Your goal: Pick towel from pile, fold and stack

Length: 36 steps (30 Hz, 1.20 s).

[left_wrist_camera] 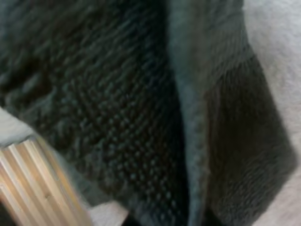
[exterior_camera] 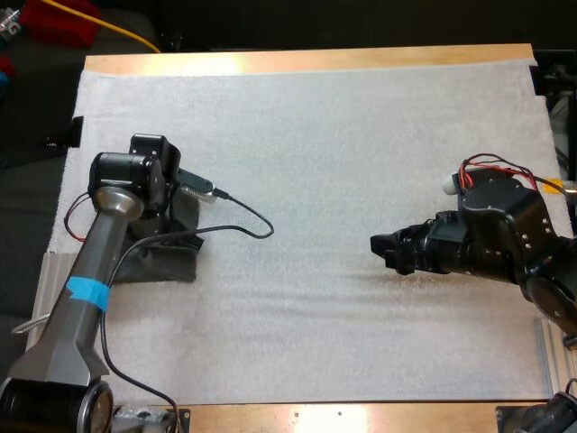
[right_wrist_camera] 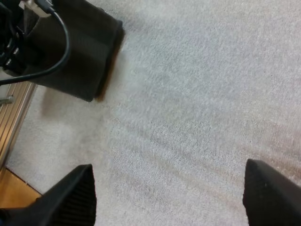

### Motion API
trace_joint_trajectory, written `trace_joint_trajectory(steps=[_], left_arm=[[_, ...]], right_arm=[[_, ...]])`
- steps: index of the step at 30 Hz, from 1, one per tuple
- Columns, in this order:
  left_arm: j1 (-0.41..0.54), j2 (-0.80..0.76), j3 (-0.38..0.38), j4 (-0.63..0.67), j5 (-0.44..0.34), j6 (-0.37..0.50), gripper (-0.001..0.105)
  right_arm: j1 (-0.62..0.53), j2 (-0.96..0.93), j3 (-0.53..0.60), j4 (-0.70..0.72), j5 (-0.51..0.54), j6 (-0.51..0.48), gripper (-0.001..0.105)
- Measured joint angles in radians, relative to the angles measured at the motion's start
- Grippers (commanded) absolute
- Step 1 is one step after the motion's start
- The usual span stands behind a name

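A dark grey-green folded towel (exterior_camera: pixel 167 262) is partly lifted off the left side of the white mat. My left gripper (exterior_camera: pixel 155 194) is holding it up, pointing straight at it, with the arm covering most of the cloth. The left wrist view looks at the towel (left_wrist_camera: pixel 117 117) from very close, showing a folded edge and its knobbly weave. My right gripper (exterior_camera: pixel 379 250) hovers over bare mat at the right, pointing left toward the towel and well apart from it. It is open (right_wrist_camera: pixel 169 197), with nothing between its fingers. Across the mat from it the towel (right_wrist_camera: pixel 80 47) is under my left arm.
The white mat (exterior_camera: pixel 315 162) covers most of the wooden table (exterior_camera: pixel 306 59). An aluminium rail (exterior_camera: pixel 45 280) runs along the mat's left edge, close beside the towel, and appears as ribbed metal (left_wrist_camera: pixel 33 179) in the left wrist view.
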Motion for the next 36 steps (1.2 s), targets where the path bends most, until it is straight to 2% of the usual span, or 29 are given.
trace_joint_trajectory(steps=[5, 10, 12, 14, 19, 24, 28, 30, 31, 32, 34, 35, 36], left_arm=[[0.022, 0.0, 0.0, -0.04, -0.009, -0.023, 0.0], [0.109, 0.0, 0.0, -0.065, -0.008, -0.024, 0.0], [0.145, 0.0, 0.0, -0.074, 0.023, -0.028, 0.0], [0.188, 0.0, 0.0, -0.082, 0.088, -0.044, 0.0], [0.229, 0.02, 0.003, -0.084, 0.15, -0.05, 0.0], [0.232, 0.065, 0.054, -0.108, 0.151, -0.061, 0.0], [0.232, 0.079, 0.088, -0.14, 0.112, -0.061, 0.0], [0.232, 0.079, 0.097, -0.155, 0.075, -0.063, 0.009], [0.232, 0.079, 0.097, -0.163, 0.057, -0.065, 0.018], [0.232, 0.079, 0.097, -0.177, 0.023, -0.066, 0.029], [0.232, 0.079, 0.097, -0.186, 0.008, -0.066, 0.056], [0.232, 0.079, 0.097, -0.188, 0.003, -0.066, 0.075], [0.232, 0.079, 0.097, -0.188, 0.001, -0.066, 0.07]], right_arm=[[0.0, 0.0, 0.0, 0.0, -0.016, 0.0, 0.064], [0.0, 0.0, 0.0, 0.0, -0.016, 0.0, 0.064], [0.0, 0.0, 0.0, 0.0, -0.016, 0.0, 0.064], [0.0, 0.0, 0.0, 0.0, -0.016, 0.0, 0.064], [0.0, 0.0, 0.0, 0.0, -0.016, 0.0, 0.064], [0.0, 0.0, 0.0, 0.0, -0.016, 0.0, 0.064], [0.0, 0.0, 0.0, 0.0, -0.016, 0.0, 0.064], [0.0, 0.0, 0.0, 0.0, -0.017, 0.0, 0.064], [0.0, 0.0, 0.0, 0.0, -0.019, 0.0, 0.064], [0.0, 0.0, 0.0, 0.0, -0.028, 0.0, 0.064], [0.0, 0.0, 0.0, 0.0, -0.035, 0.0, 0.064], [0.0, 0.0, 0.0, 0.0, -0.038, 0.0, 0.064], [0.0, 0.0, 0.0, 0.0, -0.038, 0.0, 0.064]])
